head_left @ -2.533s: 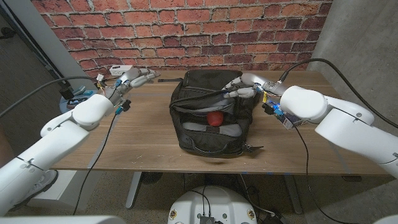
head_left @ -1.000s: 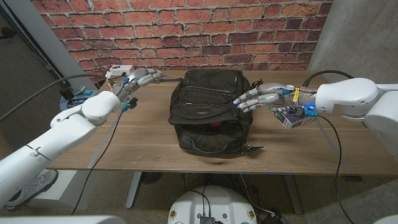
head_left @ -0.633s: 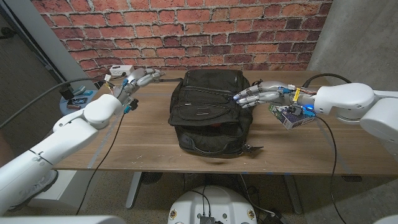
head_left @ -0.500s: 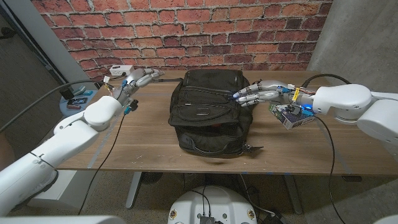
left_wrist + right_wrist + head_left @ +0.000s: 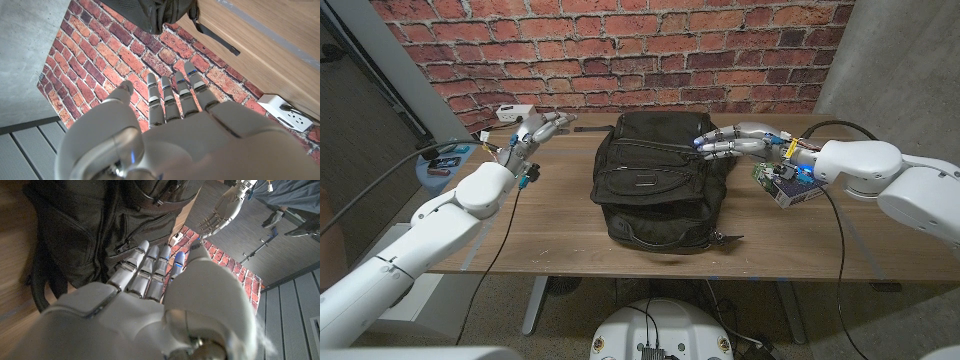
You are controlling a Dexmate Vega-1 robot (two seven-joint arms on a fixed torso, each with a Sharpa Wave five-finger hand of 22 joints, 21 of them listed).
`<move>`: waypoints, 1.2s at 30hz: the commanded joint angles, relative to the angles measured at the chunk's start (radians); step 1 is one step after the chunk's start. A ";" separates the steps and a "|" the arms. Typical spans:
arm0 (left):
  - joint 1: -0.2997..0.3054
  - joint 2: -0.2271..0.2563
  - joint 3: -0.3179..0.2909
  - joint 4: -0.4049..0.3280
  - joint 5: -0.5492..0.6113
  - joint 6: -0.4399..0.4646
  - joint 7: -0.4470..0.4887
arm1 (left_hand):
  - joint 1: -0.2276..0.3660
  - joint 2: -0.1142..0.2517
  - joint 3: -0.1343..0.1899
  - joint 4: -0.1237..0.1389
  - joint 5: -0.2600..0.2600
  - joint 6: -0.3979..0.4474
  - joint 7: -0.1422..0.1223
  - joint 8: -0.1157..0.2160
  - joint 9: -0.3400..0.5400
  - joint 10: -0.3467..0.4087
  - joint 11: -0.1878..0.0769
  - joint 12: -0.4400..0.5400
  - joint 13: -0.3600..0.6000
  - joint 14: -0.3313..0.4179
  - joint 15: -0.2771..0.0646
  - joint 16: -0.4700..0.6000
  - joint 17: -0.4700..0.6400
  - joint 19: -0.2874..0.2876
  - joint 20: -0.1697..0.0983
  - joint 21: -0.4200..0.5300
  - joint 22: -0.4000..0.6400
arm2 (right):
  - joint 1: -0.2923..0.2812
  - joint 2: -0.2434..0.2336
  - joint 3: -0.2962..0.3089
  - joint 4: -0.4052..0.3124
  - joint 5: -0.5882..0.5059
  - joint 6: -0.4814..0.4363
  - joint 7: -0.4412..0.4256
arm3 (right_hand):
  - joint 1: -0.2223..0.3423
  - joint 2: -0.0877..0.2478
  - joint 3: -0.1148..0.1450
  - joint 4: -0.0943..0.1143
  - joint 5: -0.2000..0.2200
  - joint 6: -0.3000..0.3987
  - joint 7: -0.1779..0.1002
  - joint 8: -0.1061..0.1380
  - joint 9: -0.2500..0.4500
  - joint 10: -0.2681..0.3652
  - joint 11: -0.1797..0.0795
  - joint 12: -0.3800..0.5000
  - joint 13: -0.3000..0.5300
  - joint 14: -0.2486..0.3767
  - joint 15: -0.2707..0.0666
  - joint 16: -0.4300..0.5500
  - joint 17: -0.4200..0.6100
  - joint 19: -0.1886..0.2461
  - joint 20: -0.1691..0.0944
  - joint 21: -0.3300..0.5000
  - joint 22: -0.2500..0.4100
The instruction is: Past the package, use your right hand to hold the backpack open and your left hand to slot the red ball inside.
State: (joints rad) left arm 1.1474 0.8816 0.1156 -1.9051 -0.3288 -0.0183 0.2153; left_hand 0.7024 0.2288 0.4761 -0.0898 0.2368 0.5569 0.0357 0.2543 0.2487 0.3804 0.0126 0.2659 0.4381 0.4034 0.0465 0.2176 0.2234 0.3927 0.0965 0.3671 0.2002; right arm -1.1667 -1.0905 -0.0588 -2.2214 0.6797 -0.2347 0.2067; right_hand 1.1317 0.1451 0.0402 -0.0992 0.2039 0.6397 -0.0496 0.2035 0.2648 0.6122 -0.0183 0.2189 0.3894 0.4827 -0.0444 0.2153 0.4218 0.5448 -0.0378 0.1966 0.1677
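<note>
Judging from how things lie, the task looks essentially finished. The backpack (image 5: 658,190) sits mid-counter (image 5: 555,225) with its top flap lying down over the opening; no red ball can be seen on the counter or in either hand, so it is presumably inside the bag, hidden by the flap. That is an inference, not an observation.

Right hand (image 5: 738,141): hovers at the far right corner of the backpack, fingers (image 5: 710,143) extended toward the bag and loosely together, gripping nothing. From the head view I cannot tell whether the fingertips touch the fabric or stand just clear of it. In the right wrist view the hand (image 5: 150,280) points at the bag's zippered side with nothing in its grasp.

Left hand (image 5: 533,131): well to the left of the backpack, toward the far left of the counter near a white power strip (image 5: 515,113); fingers (image 5: 170,95) straight and spread, empty.

A small green-and-blue box (image 5: 786,183) lies on the counter right of the bag, under the right wrist.

Remaining, by my estimate: only drawing both arms away.
</note>
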 commanded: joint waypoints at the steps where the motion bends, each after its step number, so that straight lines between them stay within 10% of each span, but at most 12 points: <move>1: -0.055 -0.050 0.034 0.071 -0.025 -0.048 -0.006 | -0.073 -0.066 0.008 -0.001 0.006 -0.005 0.003 -0.004 0.005 0.003 -0.001 -0.003 0.005 -0.001 -0.002 0.001 0.003 -0.002 0.001 0.006 0.003 | 0.055 0.063 -0.082 0.090 -0.004 0.100 -0.040 | -0.011 0.000 0.002 0.002 -0.005 0.006 0.005 0.004 0.001 0.009 0.002 0.005 0.003 0.010 -0.059 0.007 0.003 0.010 0.002 0.005 0.003; 36: -0.039 -0.145 0.024 0.193 -0.045 -0.243 0.048 | -0.091 -0.067 0.016 -0.002 0.007 -0.010 0.001 -0.012 0.004 0.009 0.002 -0.003 0.006 -0.001 0.002 0.002 0.005 -0.003 0.002 0.006 0.002 | 0.181 0.266 -0.226 0.301 -0.034 0.312 -0.105 | -0.037 0.008 0.006 0.008 -0.015 -0.020 0.008 0.000 -0.002 -0.022 0.002 -0.004 0.006 -0.014 -0.060 0.009 0.002 0.012 -0.005 0.003 0.005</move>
State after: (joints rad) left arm 1.1025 0.7603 0.1476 -1.7477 -0.3508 -0.2080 0.2697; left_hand 0.6931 0.2380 0.4828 -0.0911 0.2361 0.5517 0.0411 0.2436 0.2485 0.3804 0.0125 0.2659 0.4380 0.4035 0.0465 0.2176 0.2255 0.3928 0.0965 0.3672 0.2002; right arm -1.0366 -0.8993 -0.2344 -1.9977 0.6459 0.0253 0.1098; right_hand 1.1052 0.1531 0.0445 -0.0949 0.1922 0.6229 -0.0411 0.2035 0.2598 0.5922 -0.0201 0.2144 0.3922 0.4701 -0.0463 0.2199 0.4220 0.5496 -0.0397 0.1966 0.1702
